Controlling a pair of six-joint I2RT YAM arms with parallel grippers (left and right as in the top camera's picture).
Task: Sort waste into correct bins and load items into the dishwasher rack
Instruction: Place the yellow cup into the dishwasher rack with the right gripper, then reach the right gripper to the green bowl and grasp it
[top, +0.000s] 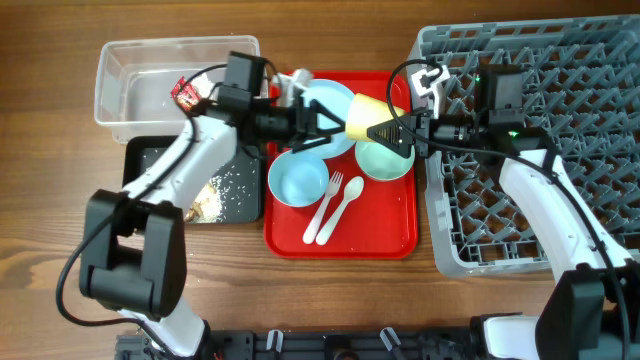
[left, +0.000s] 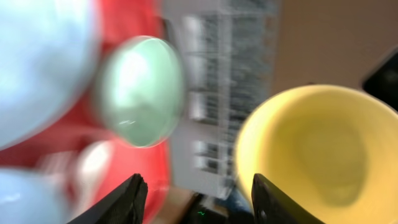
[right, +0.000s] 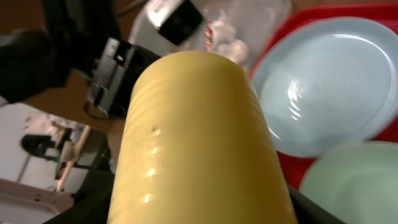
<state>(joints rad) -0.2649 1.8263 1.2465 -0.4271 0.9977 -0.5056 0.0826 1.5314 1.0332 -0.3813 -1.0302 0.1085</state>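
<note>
My right gripper is shut on the small yellow cup and holds it on its side above the red tray, its mouth facing left. In the right wrist view the cup fills the space between the fingers. My left gripper is open and empty, pointing right, its tips just short of the cup's mouth; both fingers show apart. The pale blue plate, pale blue bowl, mint green bowl, white fork and spoon lie on the tray.
The grey dishwasher rack stands at the right. The clear tub at the back left holds the red wrapper. The black tray in front of it holds brown scraps and white crumbs. The red tray lies in the middle.
</note>
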